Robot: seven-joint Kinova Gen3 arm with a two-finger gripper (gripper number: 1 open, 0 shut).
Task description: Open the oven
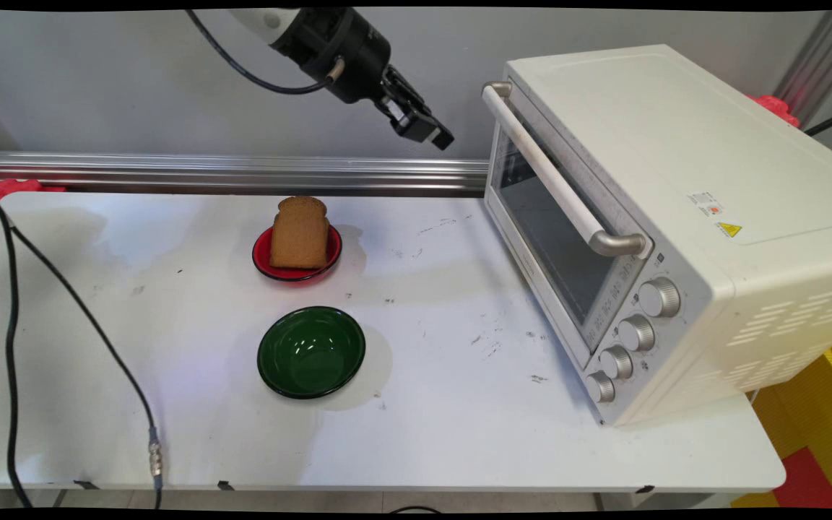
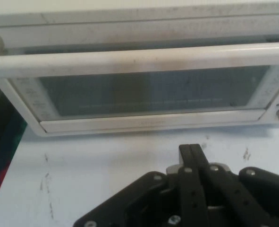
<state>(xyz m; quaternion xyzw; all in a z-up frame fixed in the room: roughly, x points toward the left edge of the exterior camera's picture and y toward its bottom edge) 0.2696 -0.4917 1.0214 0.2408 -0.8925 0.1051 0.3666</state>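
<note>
End effector (image 1: 436, 134), one: black, two-fingered, upper centre of the main view, raised well above the bench and tilted down toward the right. In the hand view its fingers (image 2: 192, 156) stand pressed together with nothing between them: clenched, empty. It faces the oven door and is nearest the left end of the door handle, apart from it.

Toaster oven (image 1: 676, 217), one: cream-white, right half of the frame, standing on the bench. Its long axis runs from upper centre to lower right, and the glass door (image 1: 546, 231) faces left toward the dishes. The door is closed.

Door handle (image 1: 557, 180), one: a white bar on metal ends, lying along the door's top edge, parallel to the oven's long axis. In the hand view it crosses the frame from side to side above the glass.

Knobs (image 1: 636, 333), four: silver, in a slanted row at the oven's lower right front.

Red dish (image 1: 266, 261), one: small, centre of the frame, left of the oven and well apart from it.

Slice of bread (image 1: 300, 232), one: brown, resting on the red dish, rounded crust toward the back, broad face toward the camera.

Green bowl (image 1: 311, 352), one: dark, glossy, below the red dish in the frame, near but not touching it.

Bench (image 1: 170, 404), one: white, scuffed.

Black cables (image 1: 62, 289), two: trailing across the bench's left side to its near edge.
</note>
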